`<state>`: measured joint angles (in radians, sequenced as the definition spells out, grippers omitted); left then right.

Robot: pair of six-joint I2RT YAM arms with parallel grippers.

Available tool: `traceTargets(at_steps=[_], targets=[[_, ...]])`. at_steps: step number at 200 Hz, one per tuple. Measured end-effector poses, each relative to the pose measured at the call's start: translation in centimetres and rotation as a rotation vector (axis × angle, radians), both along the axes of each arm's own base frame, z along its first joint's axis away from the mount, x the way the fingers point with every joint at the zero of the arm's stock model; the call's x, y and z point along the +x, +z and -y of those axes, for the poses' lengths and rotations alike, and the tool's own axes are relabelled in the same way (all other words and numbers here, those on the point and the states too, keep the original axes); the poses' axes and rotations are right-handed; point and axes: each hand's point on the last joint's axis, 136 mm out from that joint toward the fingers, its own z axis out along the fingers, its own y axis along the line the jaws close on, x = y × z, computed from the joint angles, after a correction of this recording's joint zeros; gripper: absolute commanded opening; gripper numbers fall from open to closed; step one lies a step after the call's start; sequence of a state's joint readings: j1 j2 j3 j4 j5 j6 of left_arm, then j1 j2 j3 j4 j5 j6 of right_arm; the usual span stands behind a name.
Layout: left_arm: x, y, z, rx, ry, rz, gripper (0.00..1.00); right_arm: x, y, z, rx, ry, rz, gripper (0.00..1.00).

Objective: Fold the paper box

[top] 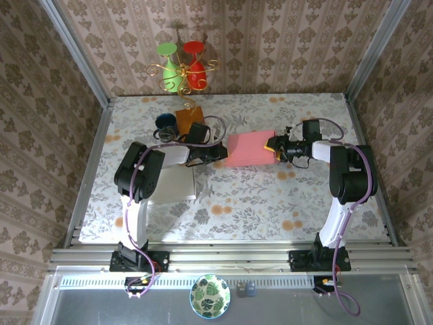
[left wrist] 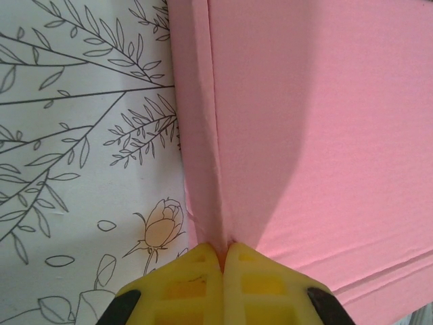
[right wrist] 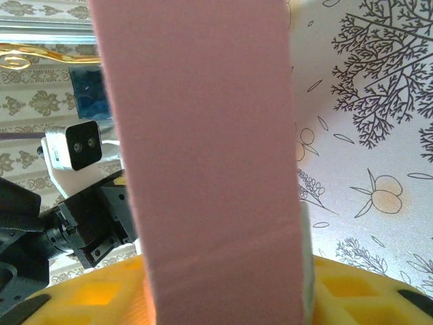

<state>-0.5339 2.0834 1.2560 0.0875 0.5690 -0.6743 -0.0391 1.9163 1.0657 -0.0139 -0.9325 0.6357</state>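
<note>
pink flat paper box (top: pixel 250 149) at middle of floral table (top: pixel 270 203); left gripper (left wrist: pixel 223 256) pinched tight on its left edge; right gripper (top: pixel 273 145) astride right edge, grip impossible to tell.

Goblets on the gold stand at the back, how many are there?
2: a green goblet on the left side of the stand, a red goblet on its right. None seems hidden.
</note>
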Motion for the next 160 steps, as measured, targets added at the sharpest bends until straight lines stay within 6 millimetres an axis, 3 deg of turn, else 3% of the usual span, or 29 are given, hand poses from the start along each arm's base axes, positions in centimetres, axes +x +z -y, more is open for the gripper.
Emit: traceTargets(at_steps=[31, 77, 90, 135, 160], targets=[[0.0, 0.1, 0.0, 0.005, 0.004, 0.008, 0.12, 0.0, 0.1, -0.1, 0.007, -0.001, -0.006, 0.43], [-1.5, 1.9, -0.5, 0.101, -0.008, 0.138, 0.37, -0.2, 0.8, -0.5, 0.049, -0.013, -0.040, 0.35], [-2.5, 3.7, -0.5, 0.123, -0.044, 0.233, 0.37, -0.2, 1.5, -0.6, 0.064, -0.022, -0.047, 0.33], [-5.8, 13.1, 1.1, 0.048, -0.242, 0.675, 0.47, -0.2, 3.6, -0.7, 0.121, -0.073, -0.102, 0.27], [-6.5, 15.0, 1.0, 0.085, -0.345, 0.840, 0.53, -0.7, 4.0, -0.7, 0.146, -0.100, -0.180, 0.26]])
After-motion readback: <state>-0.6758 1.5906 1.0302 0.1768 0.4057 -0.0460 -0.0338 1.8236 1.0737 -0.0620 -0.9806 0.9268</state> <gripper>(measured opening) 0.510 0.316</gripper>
